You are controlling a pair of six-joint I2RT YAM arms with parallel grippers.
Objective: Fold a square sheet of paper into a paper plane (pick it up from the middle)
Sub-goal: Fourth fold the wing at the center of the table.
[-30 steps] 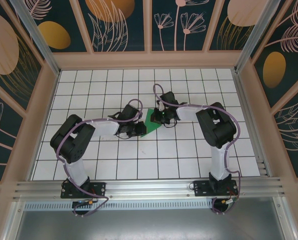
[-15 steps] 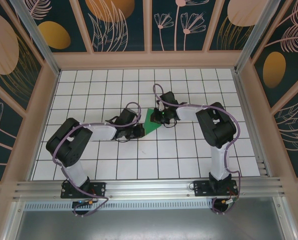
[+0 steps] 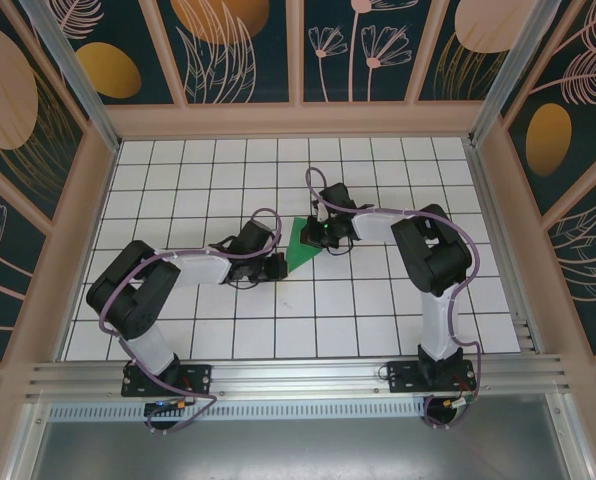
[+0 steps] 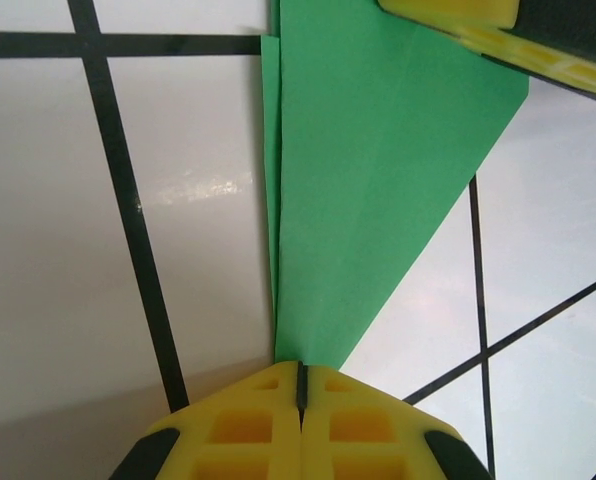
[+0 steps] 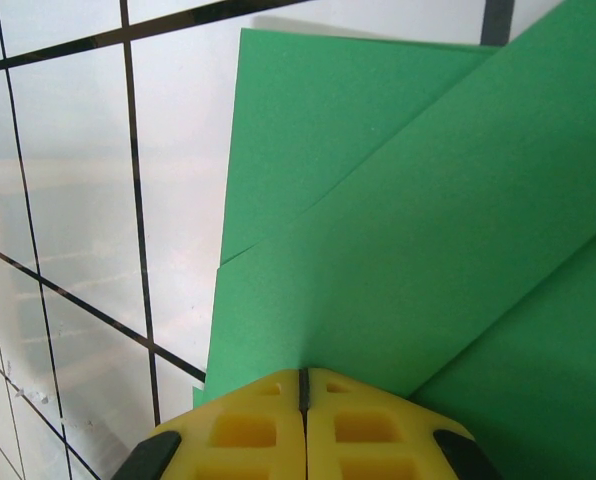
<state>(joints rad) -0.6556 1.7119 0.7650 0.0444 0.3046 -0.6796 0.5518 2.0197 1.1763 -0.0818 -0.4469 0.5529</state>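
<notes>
Both arms at the paper, mid-fold, as I read it from the console.

(a) Left pincer [image 4: 300, 366]: yellow fingers pressed together, with a hairline seam between them. In the left wrist view the narrow tip of the green paper [image 4: 378, 180] runs straight into that seam, so I judge it nipped by the tip. From here the paper widens toward 12 o'clock, with a thin second layer showing along its 9 o'clock edge.

(b) Right pincer [image 5: 303, 376]: likewise closed, fingers flush. Overlapping layers of paper spread from its tips toward 12 and 2 o'clock. I cannot tell whether it pinches an edge or only pins the paper down.

(c) From above, the left pincer [image 3: 275, 263] sits at the 8 o'clock end of the paper [image 3: 300, 248] and the right pincer [image 3: 323, 236] at the 2 o'clock end. The paper lies low on the white gridded tabletop [image 3: 358, 310] near the centre, as a wedge and not yet a dart.

(d) The relation that matters: the long axis runs 8 to 2 o'clock, from one pincer to the other, tip toward the left arm and broad end toward the right. Both arms are at the paper, neither nearer. Any coming crease, in my judgement, must follow this axis, and a pull from one end alone would skew it.

(e) I can read no brand, label or writing on the paper, the fingers or the tabletop.
</notes>
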